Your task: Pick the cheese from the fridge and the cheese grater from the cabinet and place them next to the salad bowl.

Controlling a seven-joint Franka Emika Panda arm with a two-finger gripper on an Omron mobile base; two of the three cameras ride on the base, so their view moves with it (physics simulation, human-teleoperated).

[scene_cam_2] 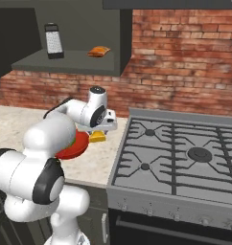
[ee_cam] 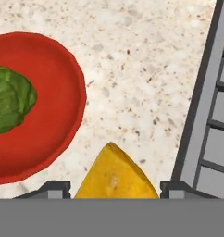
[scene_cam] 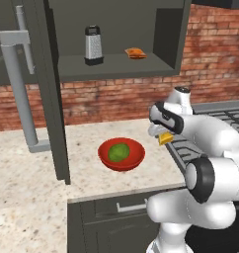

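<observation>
The arm is reaching over the speckled worktop [scene_cam: 32, 163], and its pincer [ee_cam: 115, 187] is gripping the cheese [ee_cam: 116, 178], the two dark tips standing on either side of the yellow wedge. The wedge is hanging just above the worktop, between the red bowl [scene_cam: 122, 154] and the edge of the stove [scene_cam_2: 185, 153]. Up in the open cabinet [scene_cam: 116, 69], the grater [scene_cam: 93, 45] is standing upright on the shelf, with a flat orange item [scene_cam: 136, 53] lying to its right.

Speckled counter [scene_cam: 52, 163] bears salad bowl [scene_cam: 121, 153]; cabinet shelf [scene_cam: 116, 66] bears cheese grater [scene_cam: 93, 45], orange crinkled item [scene_cam: 136, 53]
</observation>
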